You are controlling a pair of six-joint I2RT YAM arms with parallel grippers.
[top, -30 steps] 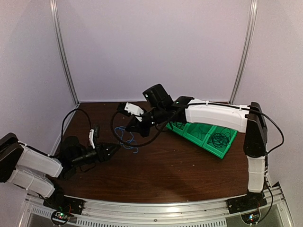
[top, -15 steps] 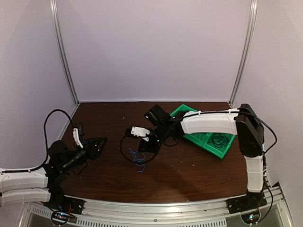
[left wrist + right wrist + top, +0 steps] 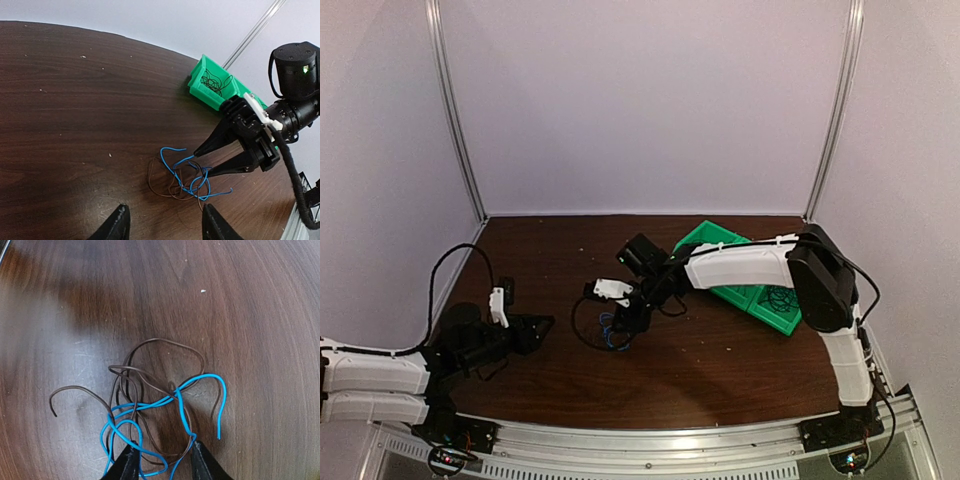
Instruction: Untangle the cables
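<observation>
The cables (image 3: 611,331) are a small tangle of bright blue and dark brown wires lying on the brown table. They also show in the left wrist view (image 3: 192,176) and the right wrist view (image 3: 150,400). My right gripper (image 3: 623,322) is low over the tangle and open, one fingertip on each side of its near loops (image 3: 163,452); it also shows in the left wrist view (image 3: 206,162). My left gripper (image 3: 546,324) is open and empty, a short way left of the tangle (image 3: 164,212).
A green bin (image 3: 771,318) with compartments stands at the right rear and holds coils of black wire (image 3: 212,82). A thick black robot hose (image 3: 576,322) loops down beside the right wrist. The booth's walls stand behind the table.
My right gripper has come down and nearer, and the tangle now lies on the table under it. My left arm has drawn back left, then lowered and turned toward the tangle.
</observation>
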